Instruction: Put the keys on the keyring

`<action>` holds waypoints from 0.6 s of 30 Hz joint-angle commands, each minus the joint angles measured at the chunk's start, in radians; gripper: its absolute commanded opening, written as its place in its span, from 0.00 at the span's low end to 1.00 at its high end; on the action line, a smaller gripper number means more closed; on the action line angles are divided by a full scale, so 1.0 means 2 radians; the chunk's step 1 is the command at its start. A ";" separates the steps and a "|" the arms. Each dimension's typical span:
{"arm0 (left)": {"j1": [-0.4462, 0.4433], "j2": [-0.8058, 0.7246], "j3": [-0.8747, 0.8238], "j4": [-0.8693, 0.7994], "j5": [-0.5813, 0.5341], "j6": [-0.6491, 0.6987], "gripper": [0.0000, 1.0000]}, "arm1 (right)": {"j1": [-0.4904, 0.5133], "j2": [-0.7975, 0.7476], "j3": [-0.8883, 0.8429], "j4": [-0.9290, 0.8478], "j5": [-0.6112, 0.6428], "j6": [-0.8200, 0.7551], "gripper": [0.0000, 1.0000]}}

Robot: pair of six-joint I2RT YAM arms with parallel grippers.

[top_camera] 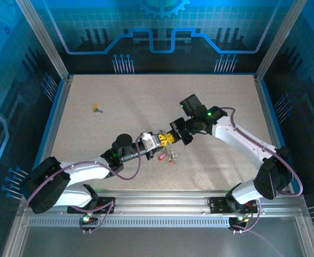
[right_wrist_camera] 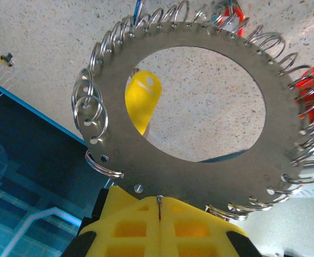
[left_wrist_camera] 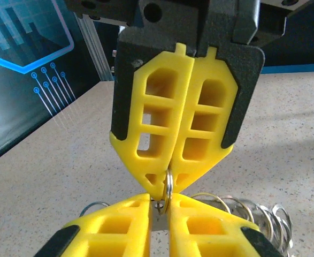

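Observation:
The keyring [right_wrist_camera: 199, 166] is a flat silver ring, its rim fringed with small split rings, and it hangs above the table. My right gripper [right_wrist_camera: 159, 202] is shut on one small split ring at its edge [left_wrist_camera: 169, 184]. My left gripper [left_wrist_camera: 159, 206] meets it tip to tip. Its fingers stand a narrow gap apart around that ring's lower part, and I cannot tell if they pinch it. Red keys [right_wrist_camera: 312, 88] hang from the rim [top_camera: 165, 156]. A yellow tag-like piece [right_wrist_camera: 142, 96] shows through the hole. A yellow and blue key [top_camera: 96, 108] lies far left on the table.
Both grippers [top_camera: 167, 139] meet over the middle of the speckled table [top_camera: 226, 101]. Blue walls and metal posts fence the table on three sides. An aluminium rail [top_camera: 162, 206] carrying the arm bases runs along the near edge.

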 commanded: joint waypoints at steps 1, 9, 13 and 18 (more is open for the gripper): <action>-0.008 0.003 0.005 0.004 -0.018 0.019 0.14 | 0.019 -0.017 0.006 0.015 -0.010 0.019 0.00; -0.026 0.001 0.012 0.001 -0.078 0.047 0.06 | 0.034 -0.015 -0.013 0.046 -0.002 0.048 0.00; -0.026 -0.009 0.010 -0.004 -0.088 0.050 0.00 | 0.032 -0.018 -0.018 0.049 -0.003 0.042 0.07; -0.023 -0.031 0.005 -0.002 -0.082 0.016 0.00 | 0.016 -0.030 -0.014 0.033 0.009 -0.021 0.46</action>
